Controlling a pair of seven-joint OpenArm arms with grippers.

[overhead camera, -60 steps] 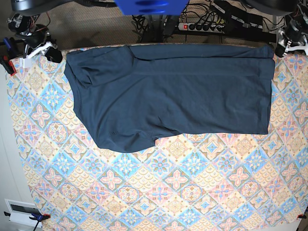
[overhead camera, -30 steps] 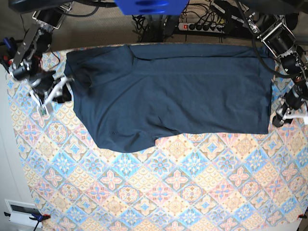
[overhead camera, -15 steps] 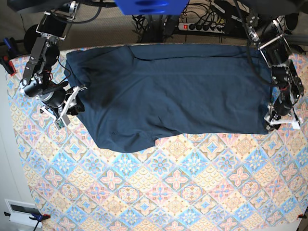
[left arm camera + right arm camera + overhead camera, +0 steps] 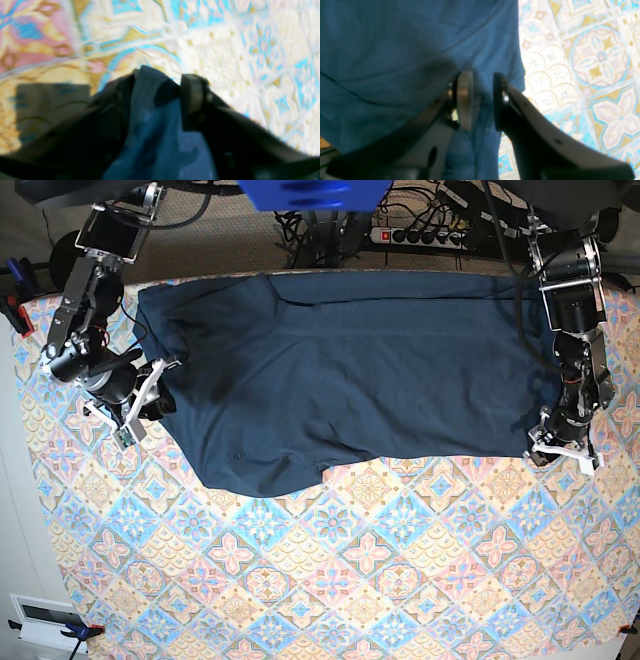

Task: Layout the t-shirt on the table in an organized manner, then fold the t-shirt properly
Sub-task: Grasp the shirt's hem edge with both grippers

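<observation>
The dark navy t-shirt (image 4: pixel 350 370) lies spread across the far half of the table (image 4: pixel 350 580), its hem at the right and a sleeve bulging toward the front left. At the shirt's front right corner, my left gripper (image 4: pixel 563 452) is closing on fabric. In the left wrist view the t-shirt (image 4: pixel 155 130) is bunched up between the fingers of the left gripper (image 4: pixel 160 82), above the table (image 4: pixel 225 37). My right gripper (image 4: pixel 163 393) sits at the shirt's left edge. In its wrist view the right gripper (image 4: pixel 481 82) stands open astride the t-shirt (image 4: pixel 395 50), beside bare table (image 4: pixel 595 62).
A power strip (image 4: pixel 420 235) and cables lie on the floor behind the table. Clamps (image 4: pixel 15 310) hold the cloth at the left edge. A white box (image 4: pixel 45 620) sits off the front left corner. Patterned cloth fills the near half.
Both arms came in from the far corners to the shirt's side edges. The left gripper slid inward along the hem corner and opened wider. The right gripper has held still lately.
</observation>
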